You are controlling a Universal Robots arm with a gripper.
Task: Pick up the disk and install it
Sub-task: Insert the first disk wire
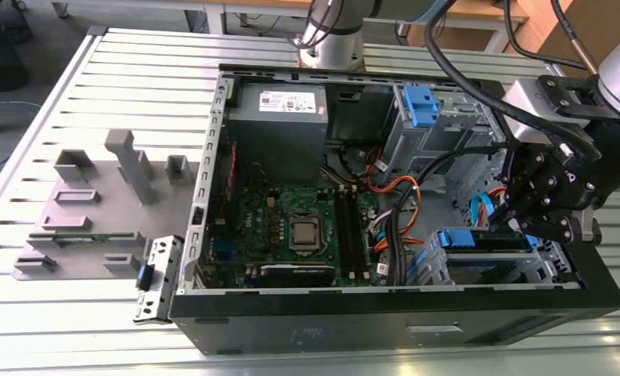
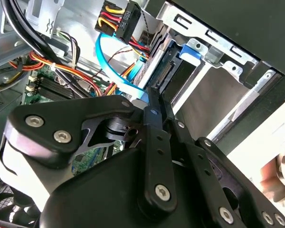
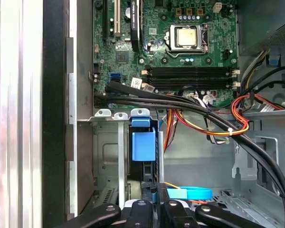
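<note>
**Desk:** What lies widest across the frame?

**Photographer:** A slatted silver metal bench [image 1: 132, 70]. An open black computer case [image 1: 394, 325] sits on it toward the exterior view's right and runs down to the bench's near edge. A set of grey moulded fixture blocks [image 1: 91, 211] stands near the bench's edge on the exterior view's left, apart from the case.

**Desk:** And inside the case?

**Photographer:** A grey metal power-supply box [image 1: 279, 117] fills the far corner. Just beside it is the green motherboard [image 1: 279, 207], its bare processor facing up.

**Desk:** Where is the arm?

**Photographer:** Its black pincer [image 1: 521, 225] is lowered into the case's near corner on the exterior view's right, at the metal drive cage. The pincer is together, but I cannot tell whether it is clamped on anything.

**Desk:** The disk?

**Photographer:** The flat silver disk with blue plastic rails [image 1: 466, 238] stands on edge in that cage. In the second wrist view its connector end [image 2: 161, 59] lies just beyond the pincer [image 2: 154, 95].

**Desk:** Smaller details?

**Photographer:** In the first wrist view, a blue plastic tab [image 3: 143, 145] sits over the disk's far end. A flat blue ribbon cable [image 3: 190, 193] curls just beside the pincer [image 3: 154, 202].
</note>
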